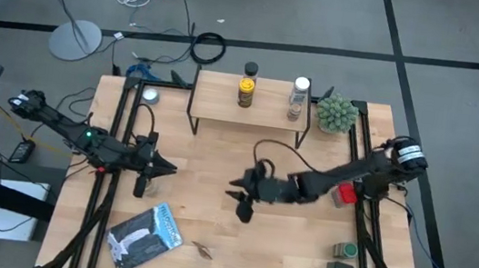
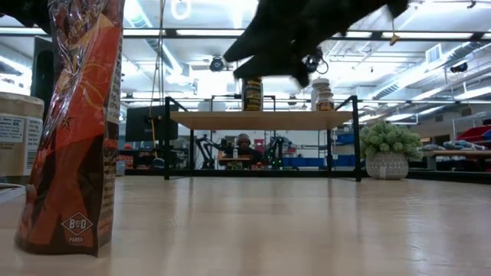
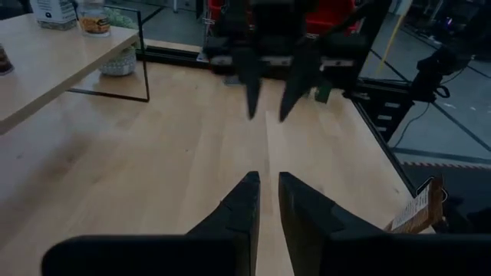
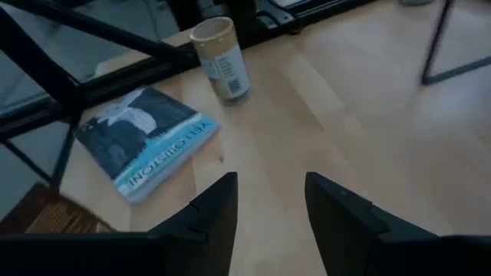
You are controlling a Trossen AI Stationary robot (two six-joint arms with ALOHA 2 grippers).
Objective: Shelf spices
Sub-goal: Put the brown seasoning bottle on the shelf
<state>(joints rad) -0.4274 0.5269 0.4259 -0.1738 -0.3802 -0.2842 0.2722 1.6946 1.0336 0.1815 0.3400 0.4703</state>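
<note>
We saw the table (image 1: 217, 163) with broad bare wood at its middle, and the shelf (image 1: 265, 110) near its far edge carrying a yellow jar (image 1: 246, 92) and a white-capped bottle (image 1: 298, 98). A blue-white packet (image 4: 146, 142) lay near the front left corner, its writing reading YELLOWSTONE; beside it stood a tan-lidded jar (image 4: 222, 60). The right claw (image 1: 245, 210) hung over mid-table, parted and empty. The left claw (image 1: 141, 186) held nothing, its tips nearly together.
</note>
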